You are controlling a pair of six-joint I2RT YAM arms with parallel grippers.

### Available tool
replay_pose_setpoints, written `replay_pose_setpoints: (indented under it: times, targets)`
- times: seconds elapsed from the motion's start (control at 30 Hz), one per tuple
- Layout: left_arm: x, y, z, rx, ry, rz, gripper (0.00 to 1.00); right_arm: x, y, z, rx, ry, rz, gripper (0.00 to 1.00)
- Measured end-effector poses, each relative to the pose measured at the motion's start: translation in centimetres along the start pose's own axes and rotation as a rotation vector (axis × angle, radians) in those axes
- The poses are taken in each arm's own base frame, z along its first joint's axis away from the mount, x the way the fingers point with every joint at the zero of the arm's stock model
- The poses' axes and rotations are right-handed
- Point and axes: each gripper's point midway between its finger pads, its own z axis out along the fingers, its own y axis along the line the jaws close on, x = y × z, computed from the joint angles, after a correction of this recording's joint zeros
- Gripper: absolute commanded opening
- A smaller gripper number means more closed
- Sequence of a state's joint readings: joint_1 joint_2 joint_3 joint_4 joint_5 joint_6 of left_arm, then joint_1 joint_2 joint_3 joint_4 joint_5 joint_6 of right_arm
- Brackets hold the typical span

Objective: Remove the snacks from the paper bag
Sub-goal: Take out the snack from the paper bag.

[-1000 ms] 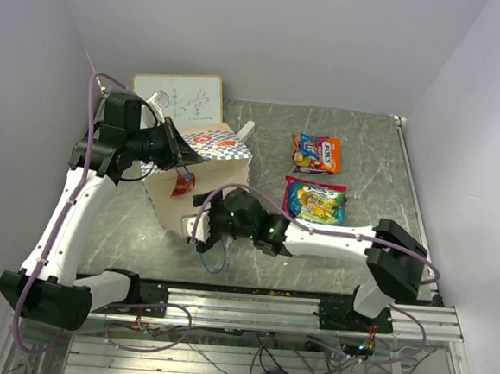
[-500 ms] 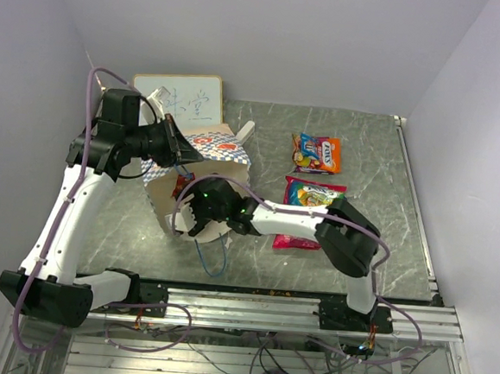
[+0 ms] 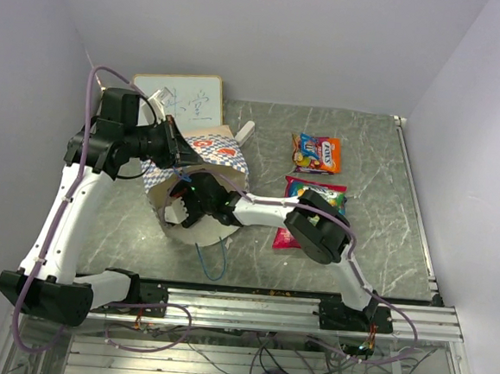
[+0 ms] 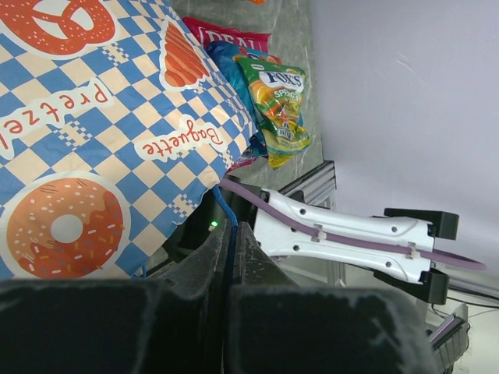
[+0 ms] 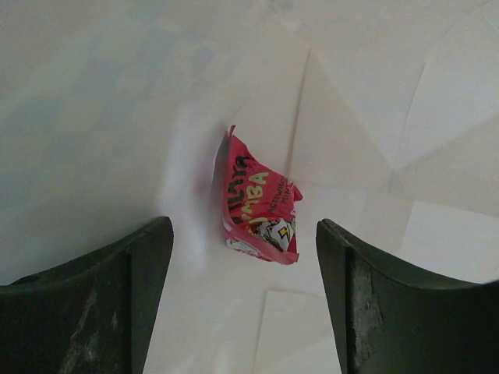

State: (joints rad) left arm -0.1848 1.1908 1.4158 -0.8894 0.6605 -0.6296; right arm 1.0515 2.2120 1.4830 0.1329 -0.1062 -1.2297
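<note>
Deep inside the paper bag (image 5: 117,93), a crumpled red snack packet (image 5: 259,209) lies between the spread fingers of the right gripper (image 5: 243,232). Probably light and slippery, it suits a mid-body pinch. The left gripper (image 4: 231,241) clamps the blue cord (image 4: 228,206).

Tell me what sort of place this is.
Likely a robotics lab test cell: two robot arms bolted to an aluminium rail, plain walls enclosing a stone-patterned table, loose cables below.

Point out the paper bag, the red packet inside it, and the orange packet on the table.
paper bag (image 3: 222,150), top external view, checked side panel.
red packet (image 5: 257,210), right wrist view, middle of wrapper.
orange packet (image 3: 318,153), top external view, centre of face.
</note>
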Motion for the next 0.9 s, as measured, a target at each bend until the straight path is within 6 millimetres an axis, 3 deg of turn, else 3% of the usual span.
replay_pose_setpoints:
  times: [0.07,0.27,0.43,0.7,0.9]
  targets:
    - [0.0,-0.1,-0.1,0.002,0.003,0.009,0.07,0.5,0.0,0.6,0.002,0.010,0.001,0.62]
    - [0.4,0.0,-0.1,0.003,0.028,0.016,0.07,1.7,0.0,2.0,0.016,0.036,0.005,0.44]
    - [0.5,0.0,-0.1,0.003,0.033,0.020,0.07,2.6,0.2,2.4,0.016,0.047,0.018,0.19]
    - [0.2,-0.3,-0.2,0.008,0.023,0.028,0.07,3.2,1.4,1.7,-0.008,0.058,0.071,0.03]
    - [-0.2,-0.6,-0.2,0.014,0.005,0.018,0.07,2.1,1.7,-1.2,-0.011,0.045,0.150,0.00]
